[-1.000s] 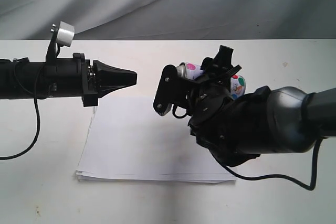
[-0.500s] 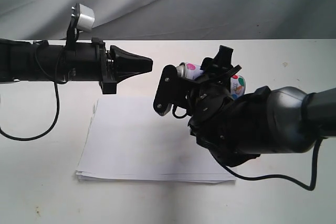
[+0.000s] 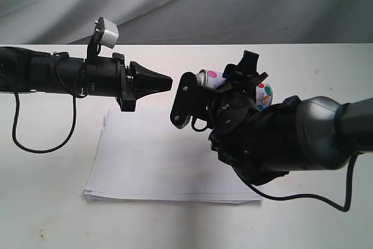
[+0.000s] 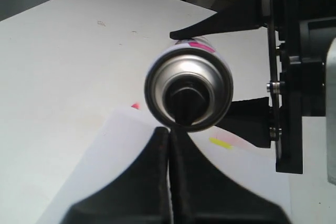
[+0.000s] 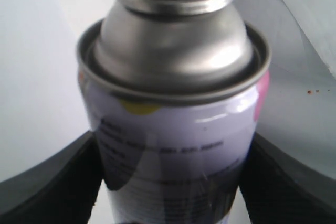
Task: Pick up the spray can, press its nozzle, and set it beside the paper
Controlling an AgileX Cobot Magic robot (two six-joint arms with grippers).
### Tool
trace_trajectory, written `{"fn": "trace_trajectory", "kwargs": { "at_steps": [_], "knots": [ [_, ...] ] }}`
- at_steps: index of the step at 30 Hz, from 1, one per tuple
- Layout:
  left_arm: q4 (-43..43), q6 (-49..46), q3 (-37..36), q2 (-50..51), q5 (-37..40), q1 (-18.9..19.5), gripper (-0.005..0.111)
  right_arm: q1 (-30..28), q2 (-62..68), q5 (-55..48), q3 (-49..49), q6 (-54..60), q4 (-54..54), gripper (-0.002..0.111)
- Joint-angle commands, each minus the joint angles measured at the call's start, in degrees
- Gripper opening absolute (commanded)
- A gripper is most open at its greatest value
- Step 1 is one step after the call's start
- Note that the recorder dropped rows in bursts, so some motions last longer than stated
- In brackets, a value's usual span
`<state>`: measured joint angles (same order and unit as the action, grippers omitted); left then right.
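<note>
My right gripper (image 3: 233,83) is shut on the spray can (image 3: 211,77) and holds it on its side above the table, top pointing left. In the right wrist view the fingers (image 5: 47,182) clamp the labelled body of the spray can (image 5: 173,129) under its silver shoulder. The left gripper (image 3: 168,81) is shut and empty, its tip a short gap from the can's top. In the left wrist view the left gripper (image 4: 169,130) sits just short of the black nozzle (image 4: 186,100) at the centre of the can (image 4: 189,90). The paper (image 3: 163,155) lies flat below both grippers.
The white table (image 3: 46,202) runs to a grey cloth backdrop (image 3: 175,4). A black cable (image 3: 35,144) hangs from the left arm, and another cable (image 3: 315,197) trails from the right arm. Pink (image 4: 135,106) and yellow (image 4: 220,141) tabs show on the paper's edge.
The left arm has moved right, bringing its shut gripper closer to the can's top. The right arm and the can have stayed still.
</note>
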<state>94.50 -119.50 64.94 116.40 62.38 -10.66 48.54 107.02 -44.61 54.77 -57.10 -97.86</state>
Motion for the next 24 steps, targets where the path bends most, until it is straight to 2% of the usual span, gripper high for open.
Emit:
{"fn": "trace_trajectory", "kwargs": {
  "at_steps": [1, 9, 14, 18, 24],
  "knots": [
    [-0.19, -0.27, 0.32, -0.08, 0.92, -0.39, 0.000, 0.10, -0.60, -2.52, 0.01, 0.30, -2.09, 0.000],
    [-0.09, -0.42, 0.32, -0.08, 0.99, -0.67, 0.000, 0.10, -0.60, -2.52, 0.01, 0.30, -2.09, 0.000],
    [-0.25, -0.42, 1.32, -0.08, 0.75, -3.01, 0.000, 0.10, -0.60, -2.52, 0.01, 0.30, -2.09, 0.000],
    [1.36, -0.44, 1.43, -0.08, -2.30, -4.81, 0.000, 0.10, -0.60, -2.52, 0.01, 0.30, -2.09, 0.000],
    [0.87, -0.44, 1.43, -0.08, -2.93, -5.29, 0.000, 0.10, -0.60, -2.53, 0.01, 1.42, -2.09, 0.000]
  ]
}}
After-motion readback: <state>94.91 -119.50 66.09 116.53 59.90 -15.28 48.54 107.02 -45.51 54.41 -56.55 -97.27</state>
